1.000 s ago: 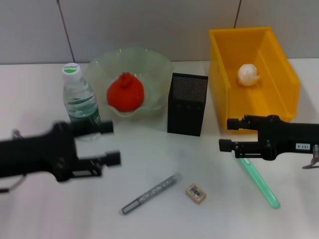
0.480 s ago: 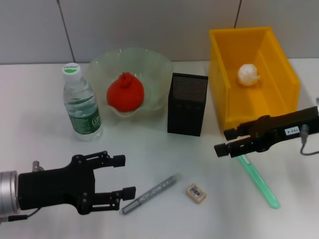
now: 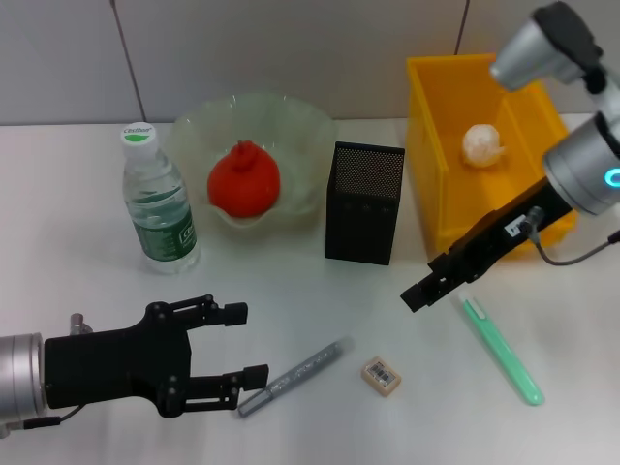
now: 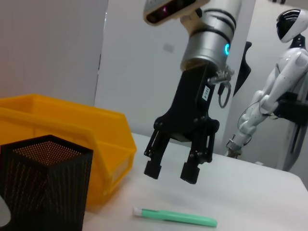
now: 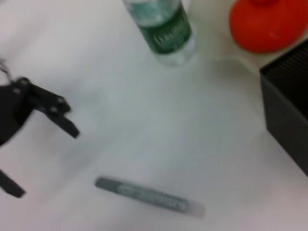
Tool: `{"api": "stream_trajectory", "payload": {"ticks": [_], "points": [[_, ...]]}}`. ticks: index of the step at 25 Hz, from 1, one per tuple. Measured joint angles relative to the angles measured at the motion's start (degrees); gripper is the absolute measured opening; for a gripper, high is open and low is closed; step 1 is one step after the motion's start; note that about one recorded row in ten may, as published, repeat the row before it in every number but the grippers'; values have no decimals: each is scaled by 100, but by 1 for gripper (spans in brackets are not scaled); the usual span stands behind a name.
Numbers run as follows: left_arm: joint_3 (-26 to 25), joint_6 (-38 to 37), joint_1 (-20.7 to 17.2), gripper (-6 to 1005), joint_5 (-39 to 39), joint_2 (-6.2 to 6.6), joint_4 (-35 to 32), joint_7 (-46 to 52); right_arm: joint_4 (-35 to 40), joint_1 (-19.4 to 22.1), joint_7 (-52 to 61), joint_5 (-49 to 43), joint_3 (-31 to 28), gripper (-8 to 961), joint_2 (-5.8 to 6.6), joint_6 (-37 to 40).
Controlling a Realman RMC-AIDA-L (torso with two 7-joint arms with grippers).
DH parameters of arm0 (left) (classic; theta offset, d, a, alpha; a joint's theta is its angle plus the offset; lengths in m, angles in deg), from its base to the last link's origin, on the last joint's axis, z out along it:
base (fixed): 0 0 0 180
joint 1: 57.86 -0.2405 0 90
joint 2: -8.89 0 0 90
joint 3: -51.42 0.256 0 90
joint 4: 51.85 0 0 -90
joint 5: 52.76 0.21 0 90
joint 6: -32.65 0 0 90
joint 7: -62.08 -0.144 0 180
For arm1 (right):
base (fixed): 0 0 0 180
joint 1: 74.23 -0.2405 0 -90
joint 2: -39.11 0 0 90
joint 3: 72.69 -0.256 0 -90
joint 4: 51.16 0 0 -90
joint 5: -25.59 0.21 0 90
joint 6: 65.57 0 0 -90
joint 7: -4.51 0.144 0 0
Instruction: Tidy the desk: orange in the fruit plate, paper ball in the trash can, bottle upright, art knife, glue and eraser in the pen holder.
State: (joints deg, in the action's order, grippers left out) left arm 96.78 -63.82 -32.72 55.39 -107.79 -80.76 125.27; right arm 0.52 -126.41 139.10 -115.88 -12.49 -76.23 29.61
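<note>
White desk: barcode-labelled eraser [image 3: 382, 376], green-labelled bottle [image 3: 159, 203], left gripper [image 3: 244, 343] and right gripper [image 4: 173, 171] fingers spread, empty.

I see a matt black metal-mesh pen holder [image 3: 363, 203], a glossy yellow plastic trash can [image 3: 489, 155], a clear plastic bottle [image 3: 159, 205], and a translucent scalloped plate [image 3: 254, 160].

Your right wrist view cuts off the bottle [image 5: 166, 29] top, orange [image 5: 267, 24] and pen holder [image 5: 288, 106]; the left claw [image 5: 29, 130] there is blurred.
</note>
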Motion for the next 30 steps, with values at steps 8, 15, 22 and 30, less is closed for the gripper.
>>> {"api": "stream_trajectory", "payload": {"ticks": [8, 15, 22, 30], "points": [[8, 139, 25, 801, 57, -27, 0, -24, -50, -498, 589, -1288, 18, 785, -235, -11], [12, 302, 28, 801, 65, -75, 0, -77, -230, -786, 1000, -2098, 404, 785, -394, -101], [18, 340, 45, 800, 65, -100, -1, -79, -287, -775, 1289, -2109, 1008, 785, -404, -316], [18, 340, 71, 800, 65, -105, -1, -71, -607, -819, 1374, -2099, 1244, 785, -418, -598]]}}
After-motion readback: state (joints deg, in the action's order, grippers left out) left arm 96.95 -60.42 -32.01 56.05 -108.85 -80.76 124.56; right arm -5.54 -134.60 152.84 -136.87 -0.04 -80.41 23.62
